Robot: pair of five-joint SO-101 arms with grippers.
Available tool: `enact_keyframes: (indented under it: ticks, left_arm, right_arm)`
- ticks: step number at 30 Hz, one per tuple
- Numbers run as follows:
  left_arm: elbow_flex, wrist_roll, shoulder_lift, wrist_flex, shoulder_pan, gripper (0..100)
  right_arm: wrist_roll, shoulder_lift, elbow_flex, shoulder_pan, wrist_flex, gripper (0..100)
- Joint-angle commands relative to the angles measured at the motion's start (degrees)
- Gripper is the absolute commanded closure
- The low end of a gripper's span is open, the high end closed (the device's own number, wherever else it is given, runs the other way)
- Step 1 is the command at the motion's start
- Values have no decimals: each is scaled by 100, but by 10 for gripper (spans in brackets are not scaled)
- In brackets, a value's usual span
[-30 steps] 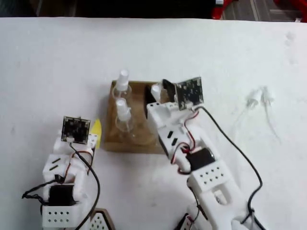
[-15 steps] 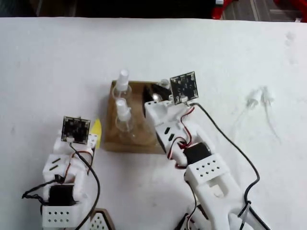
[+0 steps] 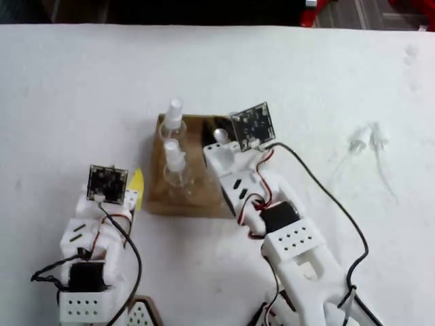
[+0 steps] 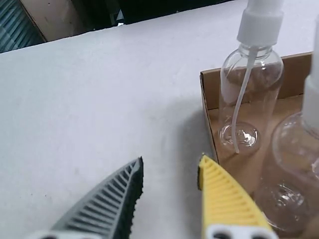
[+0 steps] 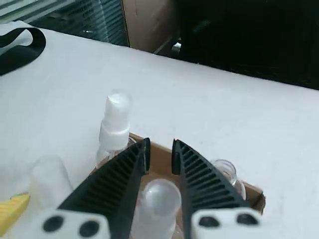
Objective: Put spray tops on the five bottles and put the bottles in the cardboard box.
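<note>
The right gripper [image 5: 159, 149], clenched on the clear plastic white-topped spray bottle [image 5: 159, 199], should seat it upright at 3 o'clock in the brown cardboard box [image 3: 183, 209]; the left gripper [image 4: 169, 172] sits released.

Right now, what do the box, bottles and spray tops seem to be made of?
Box: cardboard, matte brown, with a thin, plain-cut wall.
Bottles: probably clear plastic, glossy; the dip tube and the box floor show through, though glass cannot be ruled out.
Spray tops: opaque white plastic, smooth, judging by the moulded shape.
</note>
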Motion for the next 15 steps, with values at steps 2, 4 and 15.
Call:
enact_keyframes:
  ticks: [2,4,15]
  left_arm:
    - [9,-62,-31,-35,22,835]
    - [9,-62,-31,-35,22,835]
    - [9,-62,-31,-26,22,835]
  right_arm:
    - [88,-1042,-404,444,-171,941]
    - [88,-1534,-413,813,-57,941]
    - [88,-2176,-1055,3459,866,942]
